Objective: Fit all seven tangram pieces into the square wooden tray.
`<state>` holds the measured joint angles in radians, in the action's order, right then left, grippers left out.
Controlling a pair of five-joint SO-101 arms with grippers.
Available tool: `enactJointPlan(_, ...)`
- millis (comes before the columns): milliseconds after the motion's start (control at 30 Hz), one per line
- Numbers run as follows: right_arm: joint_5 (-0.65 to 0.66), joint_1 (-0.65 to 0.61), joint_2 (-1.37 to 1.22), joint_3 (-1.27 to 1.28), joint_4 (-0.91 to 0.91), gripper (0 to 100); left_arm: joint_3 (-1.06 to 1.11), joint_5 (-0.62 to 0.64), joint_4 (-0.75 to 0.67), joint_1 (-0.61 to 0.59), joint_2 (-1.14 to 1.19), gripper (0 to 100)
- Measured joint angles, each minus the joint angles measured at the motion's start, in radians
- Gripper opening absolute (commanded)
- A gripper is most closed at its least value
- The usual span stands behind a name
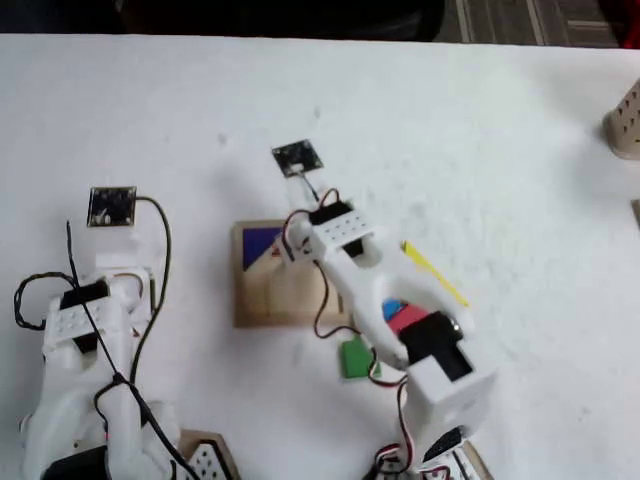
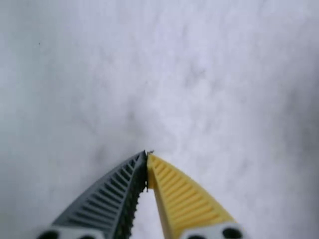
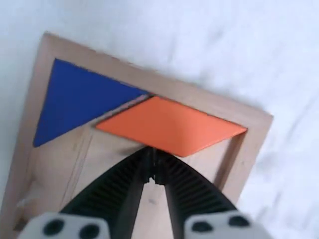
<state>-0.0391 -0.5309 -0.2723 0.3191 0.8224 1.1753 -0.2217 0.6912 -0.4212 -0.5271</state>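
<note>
The square wooden tray (image 1: 262, 312) lies mid-table, its rim (image 3: 253, 144) also in the right wrist view. A blue triangle (image 3: 79, 99) fills one corner of it. Beside that lies an orange parallelogram (image 3: 172, 124), one tip near the rim. My right gripper (image 3: 151, 157) is shut over the tray, its tips against the orange piece's near edge. On the table by the right arm lie a green piece (image 1: 355, 357), a yellow piece (image 1: 435, 272), and a small blue (image 1: 393, 309) and a red piece (image 1: 408, 320). My left gripper (image 2: 147, 157) is shut over bare white table, holding nothing.
The left arm (image 1: 85, 340) sits folded at the near left, trailing black cables (image 1: 160, 260). A wooden object (image 1: 625, 125) stands at the far right edge. The right arm (image 1: 400, 330) hides part of the tray's right side.
</note>
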Motion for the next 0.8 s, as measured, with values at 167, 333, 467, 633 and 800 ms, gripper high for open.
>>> enactJointPlan(167, 0.0, 0.0, -0.003, -0.008, 0.002, 1.8, 0.0, 0.0, 0.0, 0.0, 0.0, 2)
enactJointPlan(333, 0.0, 0.003, 0.018, -0.018, 0.084, 1.8, 0.0, 0.0, 0.0, 0.0, 0.0, 2)
enactJointPlan(467, 0.0, 0.051, 0.068, -0.018, 0.143, 1.8, 0.0, 0.0, 0.0, 0.0, 0.0, 2)
enactJointPlan(633, 0.0, 0.115, 0.052, -0.018, 0.11, 1.8, 0.0, 0.0, 0.0, 0.0, 0.0, 2)
enactJointPlan(800, 0.0, 0.1, 0.011, -0.02, 0.06, 1.8, 0.0, 0.0, 0.0, 0.0, 0.0, 2)
